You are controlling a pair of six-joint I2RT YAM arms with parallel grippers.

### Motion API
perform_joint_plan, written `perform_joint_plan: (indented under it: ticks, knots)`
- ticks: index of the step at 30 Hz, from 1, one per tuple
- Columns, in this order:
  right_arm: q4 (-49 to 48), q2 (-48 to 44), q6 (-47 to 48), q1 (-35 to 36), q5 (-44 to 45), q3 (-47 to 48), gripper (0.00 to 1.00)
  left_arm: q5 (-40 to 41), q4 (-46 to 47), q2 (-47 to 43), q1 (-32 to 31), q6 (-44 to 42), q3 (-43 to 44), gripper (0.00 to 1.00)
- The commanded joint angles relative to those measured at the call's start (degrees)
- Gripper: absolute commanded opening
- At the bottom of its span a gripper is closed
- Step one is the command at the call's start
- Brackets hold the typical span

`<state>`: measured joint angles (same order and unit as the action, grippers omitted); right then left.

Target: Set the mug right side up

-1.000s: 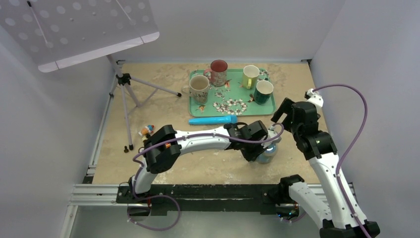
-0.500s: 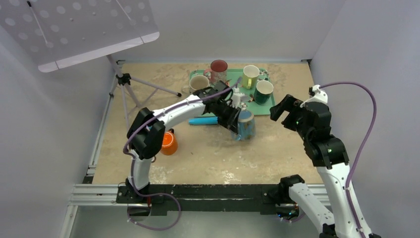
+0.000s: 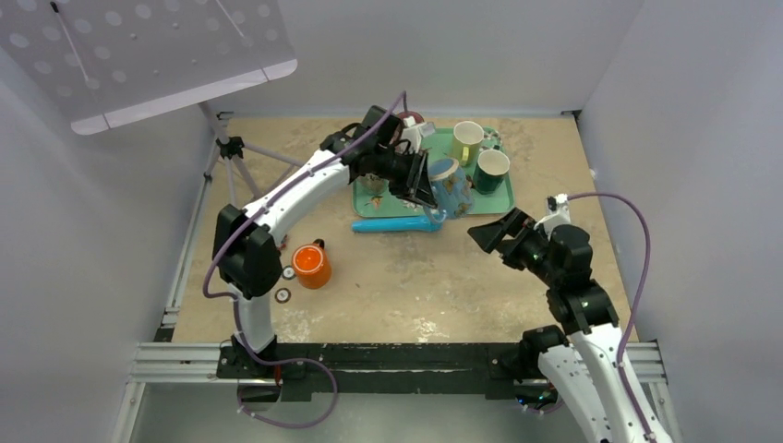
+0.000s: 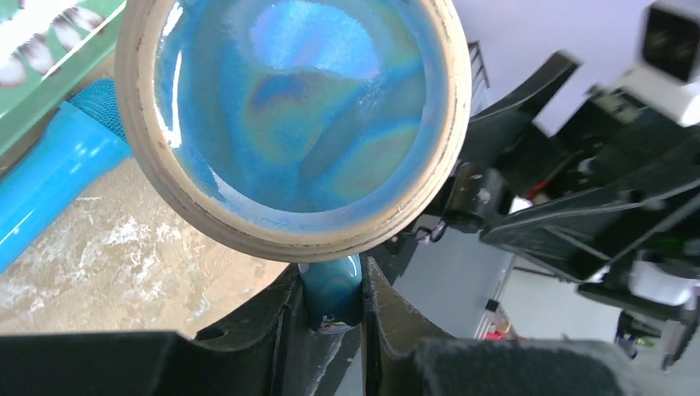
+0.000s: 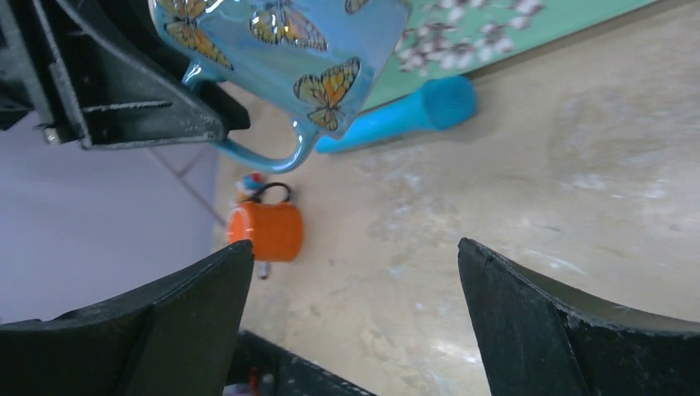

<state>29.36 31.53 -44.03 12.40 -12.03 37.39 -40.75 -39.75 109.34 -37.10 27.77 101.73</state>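
Since the left jaws pinch only the handle (image 4: pixel 330 289) of the blue mug (image 3: pixel 450 183), tilted in mid-air over the near edge of the green tray (image 3: pixel 489 201), it could swivel loose and drop onto the crockery. Right jaws gape empty. Counted: one blue mug, one orange mug (image 3: pixel 311 266), one blue tube (image 3: pixel 397 224), and on the tray a yellow-lined mug (image 3: pixel 468 140) and a green mug (image 3: pixel 491 170), the arm hiding more.

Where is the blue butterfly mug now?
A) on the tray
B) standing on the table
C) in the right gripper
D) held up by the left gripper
D: the left gripper pinches the mug by its handle in the air; the right gripper is open and empty.
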Motion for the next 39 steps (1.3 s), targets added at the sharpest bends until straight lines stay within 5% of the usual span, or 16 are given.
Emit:
perform_joint_plan:
  ticks: [1,10,18,23,24,25,27,28,33,39]
  knots:
    - [-24.7,-3.0,-13.6,-0.1,-9.8,-7.3,0.98,-5.7,2.2,-7.7,1.6,5.9,5.7,0.00]
    - [-39.4,-0.2,-20.0,-0.1,-4.7,-10.5,0.96,-9.7,4.8,-8.8,1.3,12.7,6.0,0.00]
    - [-59.3,13.1,-25.1,-0.1,-10.4,-9.1,0.89,-12.7,8.9,-9.1,-0.1,17.1,5.4,0.00]
    - [-63.5,16.7,-22.5,-0.1,-11.6,-2.7,0.51,-15.0,16.1,-8.6,-2.3,23.3,2.5,0.00]
    - [-62.3,16.9,-21.0,-0.1,-11.6,-0.8,0.35,-15.9,18.3,-8.6,-2.2,25.4,1.1,0.00]
    - [-60.8,17.1,-19.7,-0.1,-11.6,0.9,0.06,-16.2,19.3,-8.4,-1.9,26.2,0.2,0.00]
    - [-56.4,17.5,-16.1,-0.1,-11.1,3.8,0.00,-15.8,18.8,-8.3,-1.1,24.8,-0.9,0.00]
    - [-53.1,17.6,-13.7,-0.1,-10.9,5.4,0.00,-14.9,17.1,-8.3,-0.5,23.1,-1.0,0.04]
    - [-22.7,23.3,8.4,0.3,-2.5,22.0,0.00,-3.1,0.3,-9.9,2.6,1.9,1.0,0.96]
    - [1.7,39.2,25.7,7.5,9.3,42.5,0.00,10.9,-15.1,-15.8,4.8,-28.0,3.4,1.00]
